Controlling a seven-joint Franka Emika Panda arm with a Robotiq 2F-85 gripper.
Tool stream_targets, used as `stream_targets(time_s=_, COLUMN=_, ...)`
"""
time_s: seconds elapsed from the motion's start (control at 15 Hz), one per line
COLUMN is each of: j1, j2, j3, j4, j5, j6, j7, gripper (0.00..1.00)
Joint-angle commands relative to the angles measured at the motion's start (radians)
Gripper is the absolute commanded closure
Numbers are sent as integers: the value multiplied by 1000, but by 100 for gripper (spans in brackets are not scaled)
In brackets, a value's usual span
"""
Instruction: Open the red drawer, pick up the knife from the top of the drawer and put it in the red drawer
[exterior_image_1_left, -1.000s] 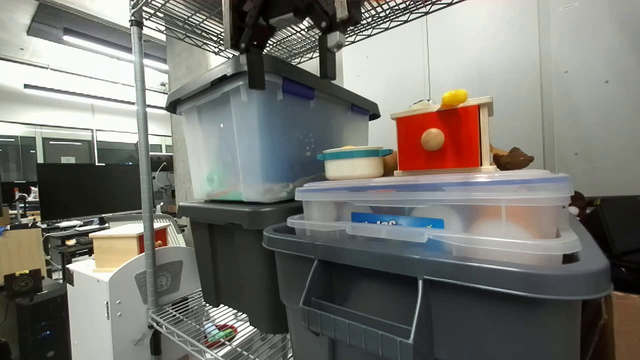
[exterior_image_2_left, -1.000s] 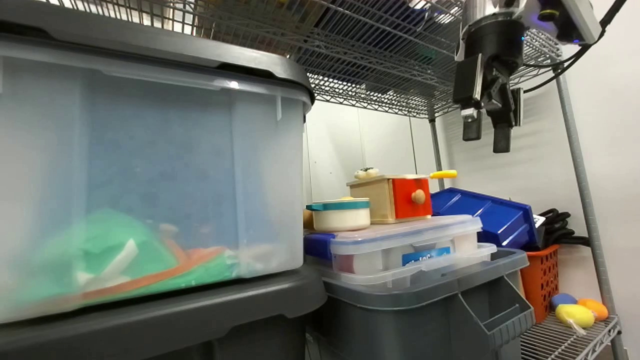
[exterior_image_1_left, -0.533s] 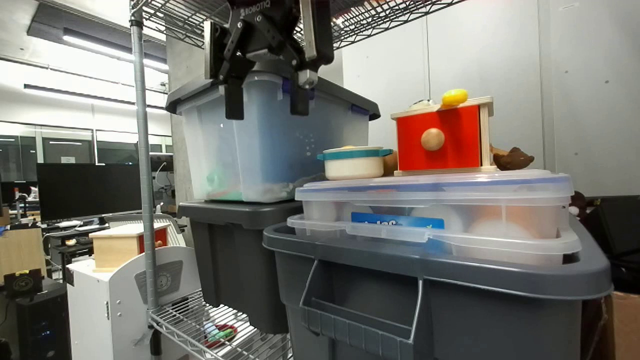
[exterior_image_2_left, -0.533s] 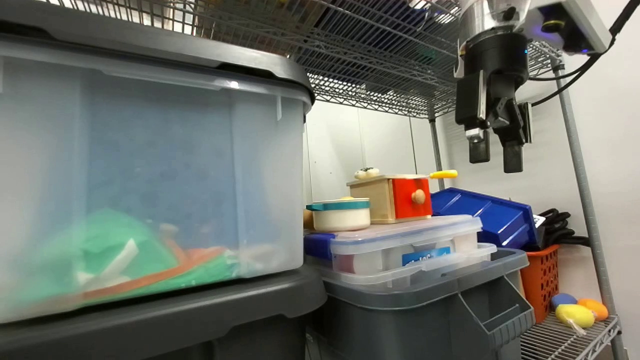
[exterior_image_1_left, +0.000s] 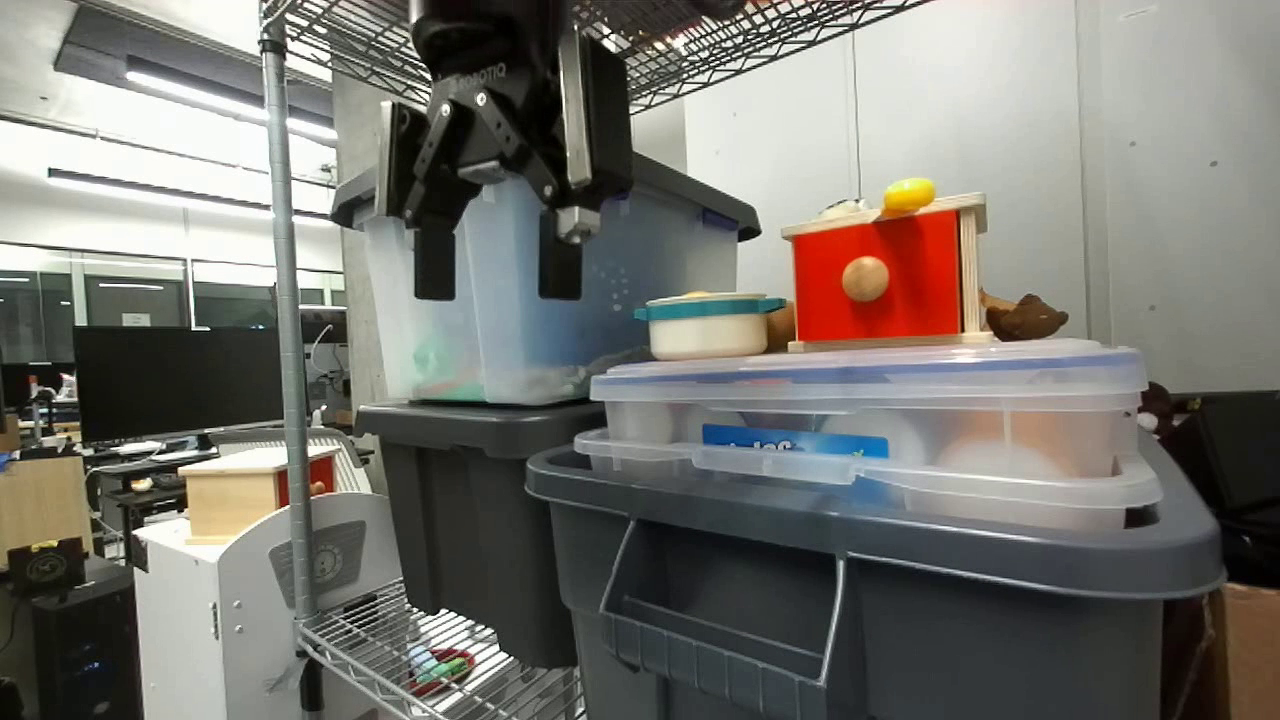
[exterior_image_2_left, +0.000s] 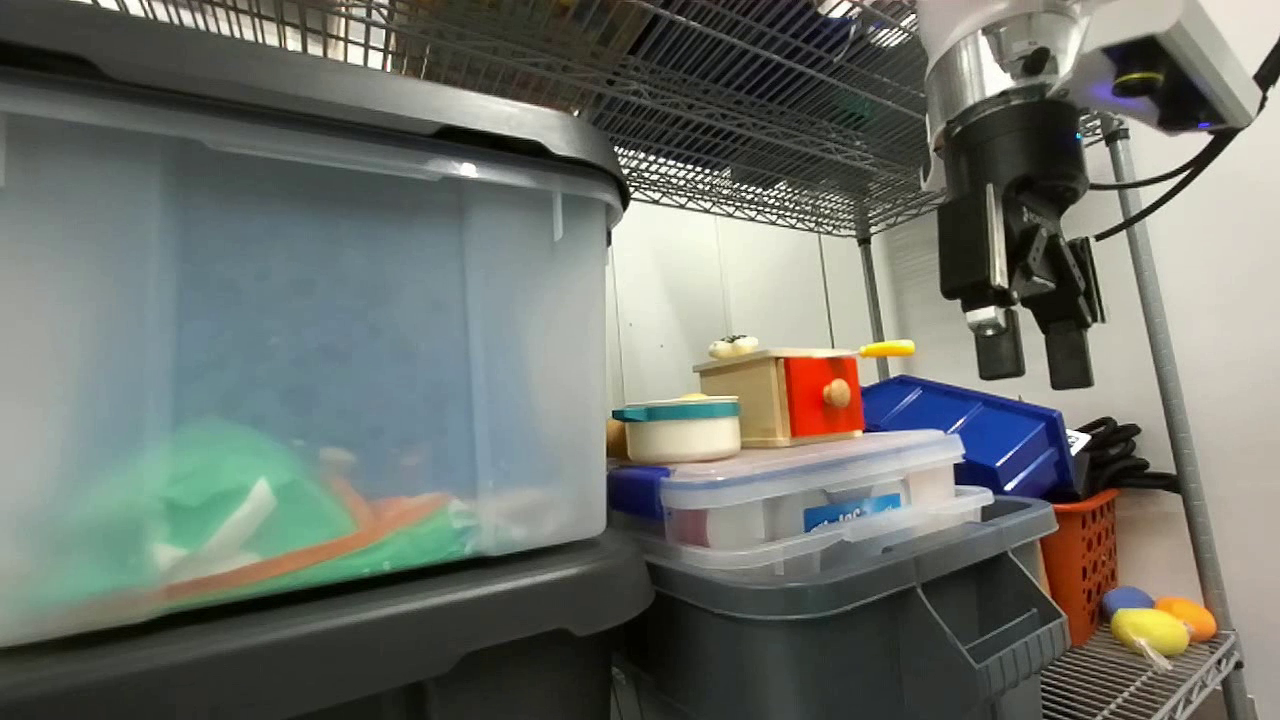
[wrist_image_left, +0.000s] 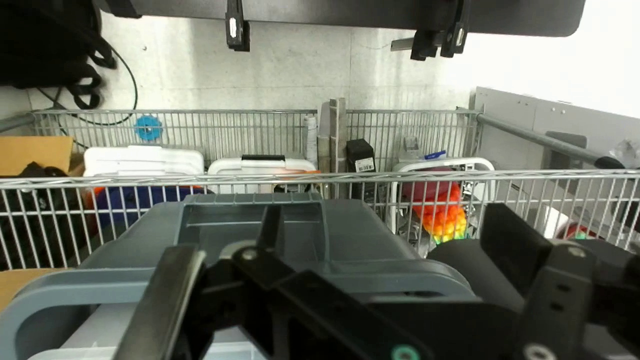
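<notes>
The red drawer (exterior_image_1_left: 915, 285) has a round wooden knob and sits shut in a pale wooden box; it shows in both exterior views (exterior_image_2_left: 808, 398). The knife lies on the box's top, its yellow handle (exterior_image_1_left: 909, 194) sticking out past the front edge; it also shows in an exterior view (exterior_image_2_left: 887, 348). My gripper (exterior_image_1_left: 497, 270) points down, open and empty, in front of the stacked tubs and apart from the box. In an exterior view the gripper (exterior_image_2_left: 1034, 352) hangs right of the knife handle. In the wrist view the gripper's fingers (wrist_image_left: 390, 232) are wide apart; drawer and knife are out of view there.
The box stands on a clear lidded tub (exterior_image_1_left: 870, 390) atop a grey bin (exterior_image_1_left: 1000, 600). A toy pot (exterior_image_1_left: 708, 328) stands beside the box. A tall clear tub (exterior_image_1_left: 640, 270) stands behind the gripper. A wire shelf (exterior_image_2_left: 720, 110) hangs overhead. A blue bin (exterior_image_2_left: 970, 430) leans nearby.
My gripper has moved down, and leftward in one of the exterior views and slightly rightward in the other. It has stayed open. The drawer and knife have not moved.
</notes>
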Motion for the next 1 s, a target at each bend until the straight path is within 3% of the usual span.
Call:
stream_targets(time_s=0.0, j1=5, j2=-7, j3=5, j4=-34, j5=-29, j6=18, j7=37, gripper=0)
stream_targets(time_s=0.33, j1=3, j2=2, j3=30, j4=-45, j5=-68, j6=52, j7=91, gripper=0)
stream_targets(time_s=0.6, j1=4, j2=15, j3=58, j4=-70, j5=-146, j6=170, j7=161, gripper=0)
stream_targets(time_s=0.93, j1=15, j2=29, j3=50, j4=-73, j5=-116, j6=163, j7=140, gripper=0)
